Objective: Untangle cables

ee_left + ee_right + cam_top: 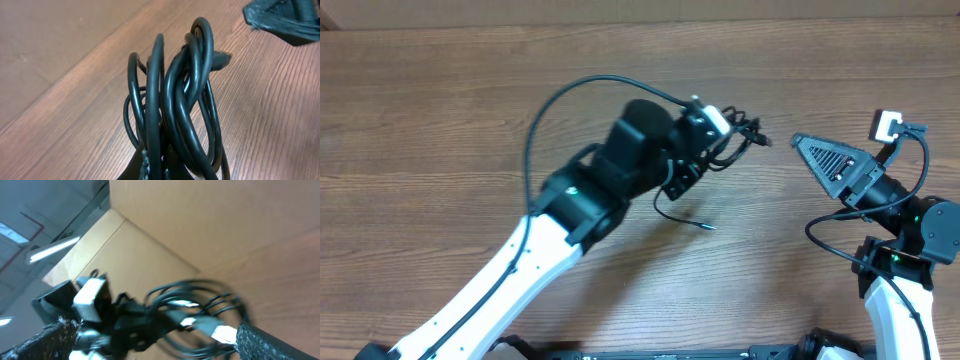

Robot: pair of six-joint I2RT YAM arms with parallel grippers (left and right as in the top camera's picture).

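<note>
The cables [182,95] are a bundle of thin black loops with a small plug tip [223,59] at the top right. My left gripper [161,167] is shut on the bundle's lower loops. From overhead the left gripper [728,140] holds the cables [744,133] above mid-table, and one loose end [692,220] trails down onto the wood. My right gripper [805,146] points left at the bundle, a short gap away. In the blurred right wrist view the right gripper [155,347] stands open, its fingers [265,340] wide apart, with the cables [200,292] ahead of them.
The wooden table [420,150] runs left and right of the arms. A cardboard wall [620,10] stands along the far edge. A thicker black arm cable [545,110] arcs over the left arm. The right gripper [282,20] shows at the left wrist view's top right.
</note>
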